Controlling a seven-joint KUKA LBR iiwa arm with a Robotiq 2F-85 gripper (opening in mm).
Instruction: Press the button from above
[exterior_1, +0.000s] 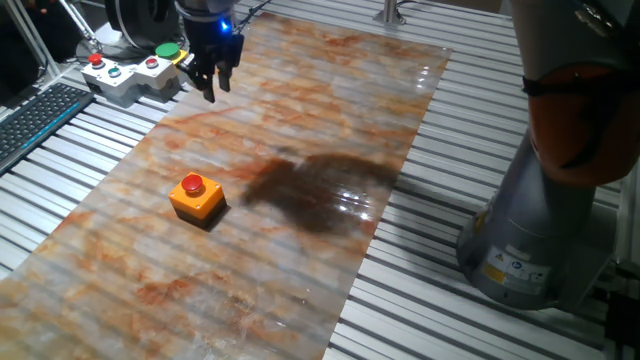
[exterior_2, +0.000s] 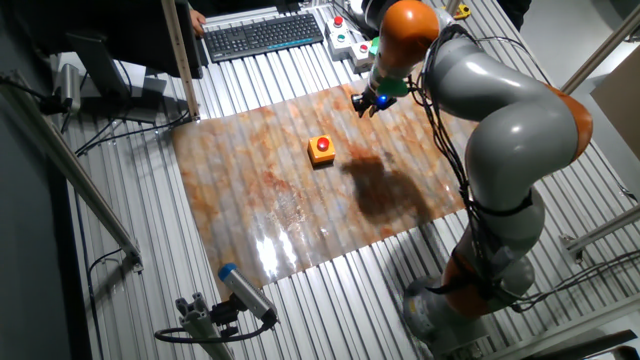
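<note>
The button is a small red cap on a square orange box that stands on the marbled mat, left of middle. In the other fixed view the button lies near the mat's far edge. My gripper hangs fingers-down above the mat's far left corner, well behind the button and higher than it, touching nothing. From the other side the gripper is to the right of the box and apart from it. The dark fingers are a little apart, partly open.
A grey-and-yellow control box with red, blue and green buttons sits just left of the gripper. A keyboard lies at the left edge. The arm's grey base stands right of the mat. A dark shadow covers the mat's middle.
</note>
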